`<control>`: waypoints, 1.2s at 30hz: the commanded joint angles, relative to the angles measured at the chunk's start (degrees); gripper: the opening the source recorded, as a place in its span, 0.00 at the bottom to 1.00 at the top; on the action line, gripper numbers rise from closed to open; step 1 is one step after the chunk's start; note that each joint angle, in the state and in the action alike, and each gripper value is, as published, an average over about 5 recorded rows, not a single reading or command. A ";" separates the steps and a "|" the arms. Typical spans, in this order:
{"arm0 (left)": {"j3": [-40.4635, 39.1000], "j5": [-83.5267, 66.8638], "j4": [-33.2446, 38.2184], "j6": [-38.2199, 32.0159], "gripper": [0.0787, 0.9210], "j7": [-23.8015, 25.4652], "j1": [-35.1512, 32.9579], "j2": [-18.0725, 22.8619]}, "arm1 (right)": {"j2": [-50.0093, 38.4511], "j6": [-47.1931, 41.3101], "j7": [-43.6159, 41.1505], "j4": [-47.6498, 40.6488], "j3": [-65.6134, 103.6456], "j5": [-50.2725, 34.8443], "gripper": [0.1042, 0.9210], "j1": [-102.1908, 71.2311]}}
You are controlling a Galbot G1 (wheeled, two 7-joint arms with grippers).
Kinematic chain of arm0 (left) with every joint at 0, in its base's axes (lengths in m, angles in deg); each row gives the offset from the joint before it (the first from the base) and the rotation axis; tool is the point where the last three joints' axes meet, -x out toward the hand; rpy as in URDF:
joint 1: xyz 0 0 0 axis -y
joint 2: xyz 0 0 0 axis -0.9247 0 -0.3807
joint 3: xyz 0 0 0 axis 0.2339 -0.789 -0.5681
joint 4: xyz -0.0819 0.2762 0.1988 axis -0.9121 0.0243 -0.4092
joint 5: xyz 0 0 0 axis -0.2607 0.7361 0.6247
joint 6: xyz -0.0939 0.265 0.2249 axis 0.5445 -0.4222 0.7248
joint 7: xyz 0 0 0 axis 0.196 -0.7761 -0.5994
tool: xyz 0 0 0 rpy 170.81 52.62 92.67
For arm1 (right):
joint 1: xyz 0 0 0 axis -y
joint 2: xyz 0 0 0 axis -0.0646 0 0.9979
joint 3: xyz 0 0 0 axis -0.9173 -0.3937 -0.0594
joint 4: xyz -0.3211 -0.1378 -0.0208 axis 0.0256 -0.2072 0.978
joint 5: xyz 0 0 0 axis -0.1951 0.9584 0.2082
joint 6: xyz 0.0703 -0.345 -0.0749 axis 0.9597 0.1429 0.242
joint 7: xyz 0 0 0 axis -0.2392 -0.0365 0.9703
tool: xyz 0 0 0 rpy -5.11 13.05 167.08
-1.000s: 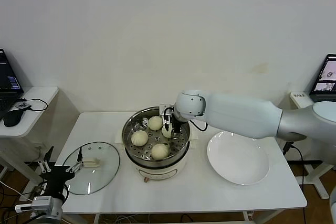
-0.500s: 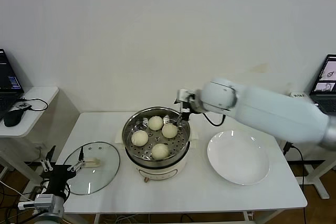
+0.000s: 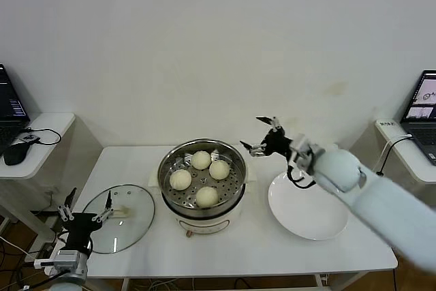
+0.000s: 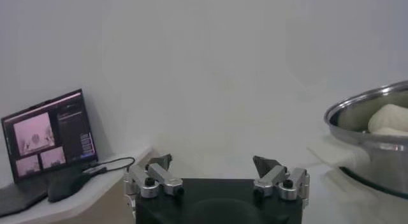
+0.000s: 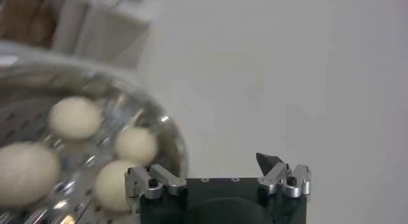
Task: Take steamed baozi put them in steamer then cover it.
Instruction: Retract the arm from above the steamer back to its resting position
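The cover (image 3: 118, 217) lies flat on the worktop (image 3: 238, 250) at the steamer's (image 3: 203, 175) nine o'clock, just beside the spread, empty left pincer (image 3: 86, 215) (right pincer (image 3: 267, 136), also spread, is well apart).

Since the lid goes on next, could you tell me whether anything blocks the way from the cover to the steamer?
Nothing visible does. The cover lies flat on the table beside the steamer, and the open right pincer has pulled away toward the plate.
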 commanded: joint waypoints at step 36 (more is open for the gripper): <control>-3.96 65.61 -27.62 -9.90 0.88 -1.22 8.64 -9.41 | 30.22 22.04 -1.10 1.05 59.33 9.03 0.88 -55.72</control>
